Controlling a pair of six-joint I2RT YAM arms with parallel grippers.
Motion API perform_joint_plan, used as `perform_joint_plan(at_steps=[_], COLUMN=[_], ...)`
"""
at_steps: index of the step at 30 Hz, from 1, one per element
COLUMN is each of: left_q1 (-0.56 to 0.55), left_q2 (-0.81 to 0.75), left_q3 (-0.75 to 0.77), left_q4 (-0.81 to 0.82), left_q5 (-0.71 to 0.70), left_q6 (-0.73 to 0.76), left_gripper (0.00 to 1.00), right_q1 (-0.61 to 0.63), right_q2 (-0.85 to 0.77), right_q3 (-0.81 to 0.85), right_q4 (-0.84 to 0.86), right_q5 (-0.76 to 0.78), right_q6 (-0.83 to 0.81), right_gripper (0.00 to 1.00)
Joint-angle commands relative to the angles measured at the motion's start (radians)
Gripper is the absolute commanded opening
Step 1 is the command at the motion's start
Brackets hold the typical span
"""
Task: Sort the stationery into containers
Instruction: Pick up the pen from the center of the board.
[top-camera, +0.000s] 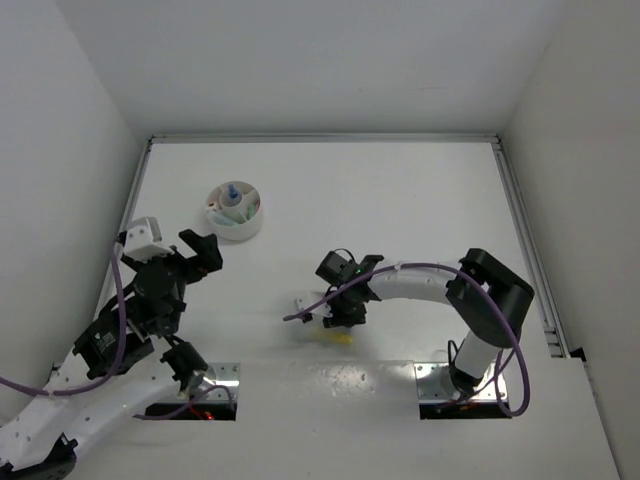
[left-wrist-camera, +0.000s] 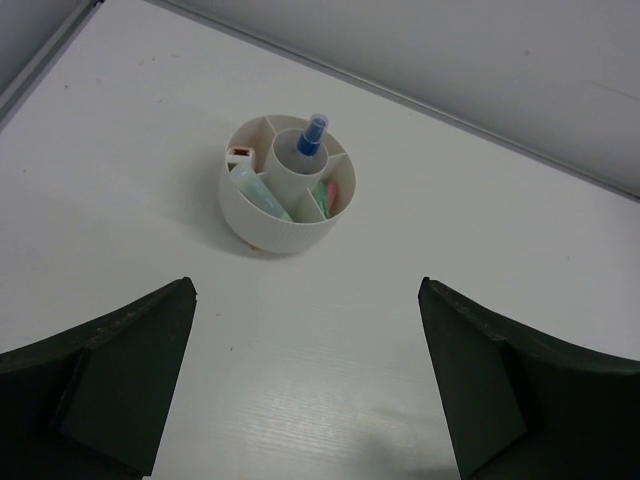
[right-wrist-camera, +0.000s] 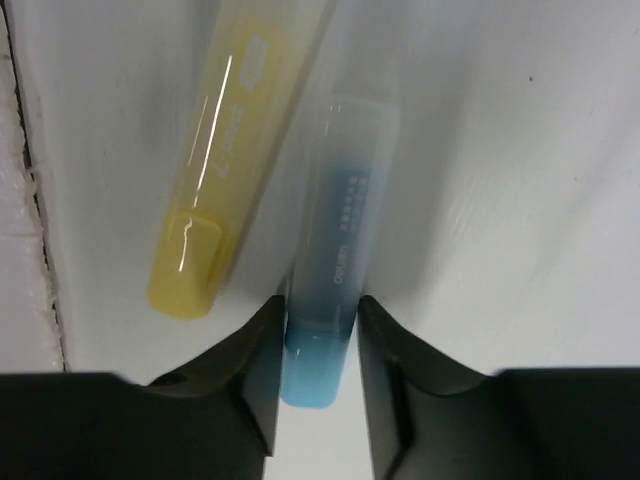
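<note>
**Right claw pinching the light blue marker, dish way over on the left**

Top view: the right claw (top-camera: 345, 308) is down on the bench (top-camera: 420, 200) near the front middle, with a bit of yellow poking out just beside it. The white dish (top-camera: 235, 212) sits well apart from it, toward the far left. The left claw (top-camera: 200, 252) hangs near the dish on its near side.

Left wrist view: that claw is spread wide with nothing in it, and the dish is straight ahead. A blue-capped tube (left-wrist-camera: 312, 135) stands upright in the middle cup. There's a mint marker (left-wrist-camera: 258, 190) in one outer compartment and what looks like a green marker (left-wrist-camera: 322, 198) in another.

Right wrist view: the right claw is clenched on the light blue marker (right-wrist-camera: 335, 230), both fingers touching its sides near one end. The marker looks like it's lying flat on the bench. The yellow marker (right-wrist-camera: 235, 150) lies just beside it at a slight angle, and I can't tell if the two touch.

So I'd say we're at the pick-up of the light blue one. The next move probably needs a clean straight lift so the yellow one doesn't get dragged along. After that it's a long carry left to the dish and a drop into an outer compartment, steering clear of the left claw parked there.
</note>
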Motion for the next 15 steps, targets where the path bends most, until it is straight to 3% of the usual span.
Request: perform_joint_plan(at_steps=[1, 7, 15], left_q1=[0.007, 0.007, 0.007], left_q2=[-0.030, -0.054, -0.054], left_q3=[-0.004, -0.013, -0.013], left_q4=[0.041, 0.041, 0.041], left_q5=[-0.016, -0.025, -0.034], left_q6=[0.026, 0.026, 0.017], left_gripper=[1.00, 1.00, 1.00], right_q1=[0.021, 0.021, 0.001], right_q2=[0.051, 0.040, 0.036], right_q3=[0.007, 0.019, 0.292], right_q4=[0.028, 0.060, 0.139], right_q5=[0.057, 0.112, 0.101], right_q6=[0.009, 0.032, 0.150], right_gripper=[0.33, 0.00, 0.00])
